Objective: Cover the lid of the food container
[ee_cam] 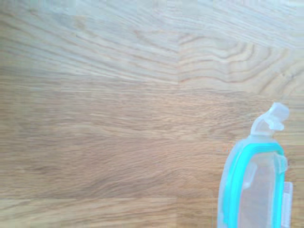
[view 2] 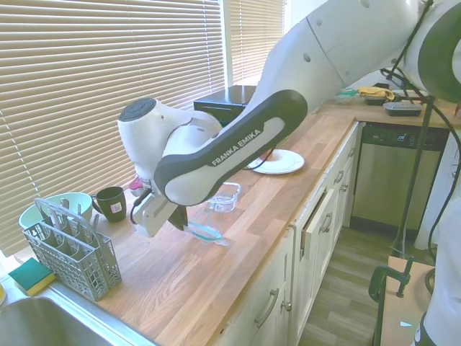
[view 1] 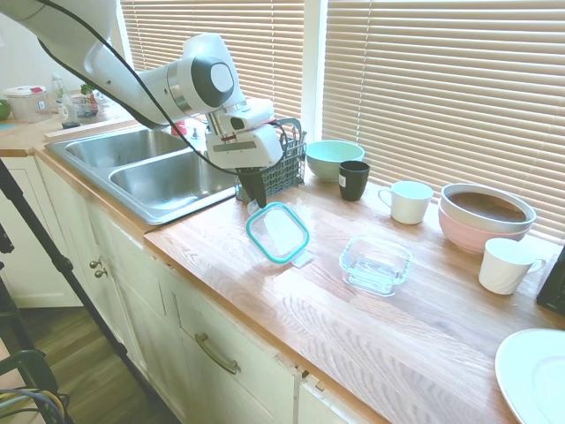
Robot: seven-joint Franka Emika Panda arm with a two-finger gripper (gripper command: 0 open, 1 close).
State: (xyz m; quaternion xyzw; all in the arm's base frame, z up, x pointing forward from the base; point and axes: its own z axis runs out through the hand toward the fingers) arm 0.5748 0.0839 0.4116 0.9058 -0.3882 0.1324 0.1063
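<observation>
The claw [view 1: 255, 200] gripped the lid [view 1: 278, 232] by its upper edge, so the lid hung tilted below it, low corner close to the counter [view 1: 353, 327]. The container [view 1: 376, 263] sat open on the wood beyond the lid, apart from it, on the side away from the sink [view 1: 150, 172].

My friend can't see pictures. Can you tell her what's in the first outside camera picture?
A white robot arm's gripper holds the teal-rimmed clear lid tilted, with its far end low over the wooden counter. The empty glass food container sits just beside it, uncovered.
</observation>
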